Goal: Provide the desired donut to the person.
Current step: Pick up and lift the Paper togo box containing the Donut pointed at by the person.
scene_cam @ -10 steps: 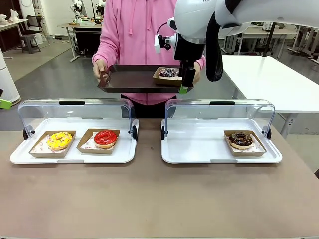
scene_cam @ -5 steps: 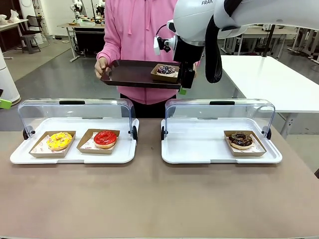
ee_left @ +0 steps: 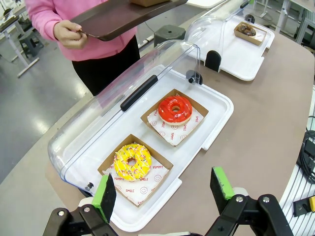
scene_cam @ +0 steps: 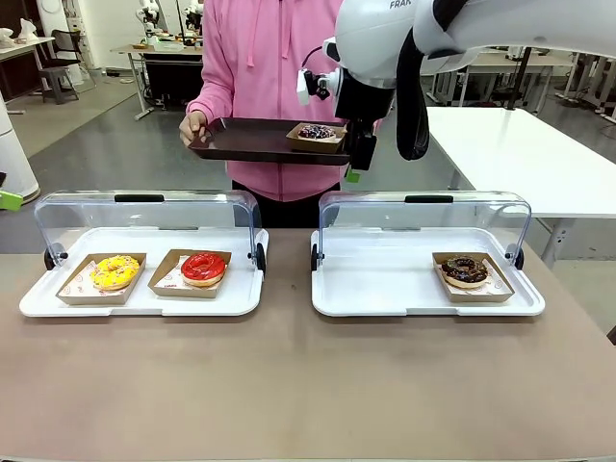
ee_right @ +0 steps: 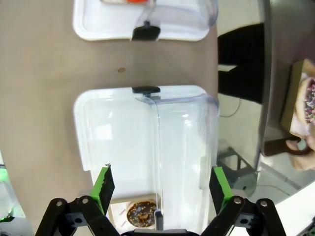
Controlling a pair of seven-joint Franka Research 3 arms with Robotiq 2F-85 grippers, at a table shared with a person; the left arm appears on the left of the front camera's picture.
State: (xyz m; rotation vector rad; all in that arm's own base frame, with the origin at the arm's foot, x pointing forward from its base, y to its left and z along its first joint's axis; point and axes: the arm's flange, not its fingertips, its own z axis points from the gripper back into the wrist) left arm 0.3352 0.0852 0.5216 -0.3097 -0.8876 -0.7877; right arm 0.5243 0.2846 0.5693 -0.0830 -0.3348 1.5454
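On the dark tray (scene_cam: pixel 245 144) the person (scene_cam: pixel 260 58) holds, right end: sprinkled donut (scene_cam: pixel 316 132) in its paper boat. Right fingers (ee_right: pixel 104 186) apart, empty, just beside that end; left fingers (ee_left: pixel 104 196) apart, well off it. Risk: tray bumps right fingers, tilts, boat slides off.

A brownish table (scene_cam: pixel 289 385) fills the lower half of the front view. Two white display trays lie flat on it, side by side with a gap between them. The left tray (scene_cam: pixel 144 310) sits at middle left and the right tray (scene_cam: pixel 385 289) at middle right. Each has a clear domed lid swung up at its upper edge: left lid (scene_cam: pixel 144 210), right lid (scene_cam: pixel 423 212).
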